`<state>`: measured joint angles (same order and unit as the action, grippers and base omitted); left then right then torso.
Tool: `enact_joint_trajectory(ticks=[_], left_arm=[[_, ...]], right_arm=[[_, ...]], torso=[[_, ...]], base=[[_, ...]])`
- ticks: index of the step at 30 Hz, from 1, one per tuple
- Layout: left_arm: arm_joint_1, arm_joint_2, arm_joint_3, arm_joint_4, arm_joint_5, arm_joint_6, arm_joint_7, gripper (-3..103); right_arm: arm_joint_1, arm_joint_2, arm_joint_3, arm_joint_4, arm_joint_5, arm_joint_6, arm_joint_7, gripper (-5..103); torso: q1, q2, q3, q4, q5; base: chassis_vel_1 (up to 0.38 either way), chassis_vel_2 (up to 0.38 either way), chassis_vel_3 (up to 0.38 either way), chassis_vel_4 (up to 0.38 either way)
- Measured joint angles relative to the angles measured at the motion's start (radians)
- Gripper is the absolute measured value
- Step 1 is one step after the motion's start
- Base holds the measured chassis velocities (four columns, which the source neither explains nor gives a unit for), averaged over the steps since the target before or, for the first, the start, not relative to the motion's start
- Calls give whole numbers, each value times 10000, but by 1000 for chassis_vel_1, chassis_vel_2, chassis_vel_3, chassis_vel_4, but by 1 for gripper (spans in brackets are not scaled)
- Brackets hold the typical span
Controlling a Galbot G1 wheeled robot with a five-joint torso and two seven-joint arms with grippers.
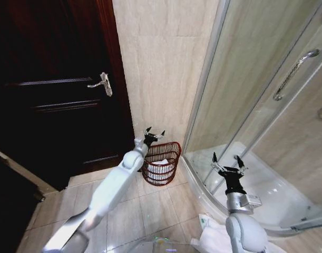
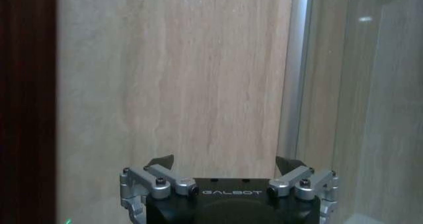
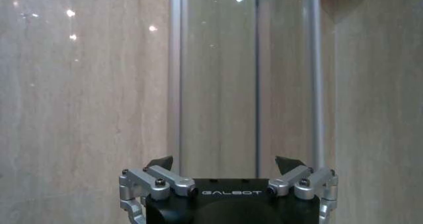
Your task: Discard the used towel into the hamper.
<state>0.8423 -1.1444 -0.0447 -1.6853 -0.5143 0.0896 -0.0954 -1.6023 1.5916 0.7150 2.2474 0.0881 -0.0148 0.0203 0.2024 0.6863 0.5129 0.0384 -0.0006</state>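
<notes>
The hamper [image 1: 171, 156], a small round reddish-brown wire basket, stands on the floor against the beige tiled wall beside the shower. A white towel [image 1: 157, 170] lies inside it. My left arm reaches out to the basket, and the left gripper [image 1: 154, 133] is open and empty just above the rim's left rear edge. In the left wrist view the left gripper [image 2: 225, 162] faces the wall with its jaws spread. My right gripper [image 1: 227, 160] is held up, open and empty, in front of the shower tray. In the right wrist view it [image 3: 225, 162] faces the glass frame.
A dark wooden door [image 1: 55, 95] with a metal handle [image 1: 101, 83] is to the left. A curved glass shower enclosure [image 1: 255, 89] with a raised white tray [image 1: 266, 190] is on the right. Tiled floor [image 1: 150, 211] lies open in front of the basket.
</notes>
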Motion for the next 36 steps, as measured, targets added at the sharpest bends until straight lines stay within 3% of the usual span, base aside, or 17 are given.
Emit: enact_joint_trajectory(ticks=[5, 12, 18, 21, 29, 36], left_arm=[[1549, 593, -901, -1489, 13, -149, -530, 100], [2986, 1151, -1859, -2445, -25, -695, -1474, 100], [3653, 1364, -2493, -2806, 310, -1045, -1560, 100], [4572, 656, -3674, -3043, 1464, -1317, -1109, 100], [6265, -960, -5310, -3920, 1891, -1168, -1018, 100], [6397, -1271, -5774, -3870, 2273, -1395, -881, 100]], right_arm=[[-185, -36, 126, 137, 322, -41, 37, 100], [-483, 46, -37, 290, 281, -44, -62, 100], [-615, 156, -61, 578, 153, -176, -174, 100], [-759, 161, 95, 815, 25, -468, -385, 100], [-938, 164, 178, 951, -119, -560, -580, 100], [-929, 169, -8, 912, -333, -543, -599, 100]], torso=[[-1, 1, -1, 0, 2], [-1, 2, -1, 0, 4], [0, 2, -1, -2, 4], [1, 1, 0, -4, 3], [0, 2, -1, 1, 5], [1, 2, 0, -2, 5]], base=[[0, 0, 0, 0], [0, 0, 0, 0], [0, 0, 0, 0], [0, 0, 0, 0], [0, 0, 0, 0], [0, 0, 0, 0]])
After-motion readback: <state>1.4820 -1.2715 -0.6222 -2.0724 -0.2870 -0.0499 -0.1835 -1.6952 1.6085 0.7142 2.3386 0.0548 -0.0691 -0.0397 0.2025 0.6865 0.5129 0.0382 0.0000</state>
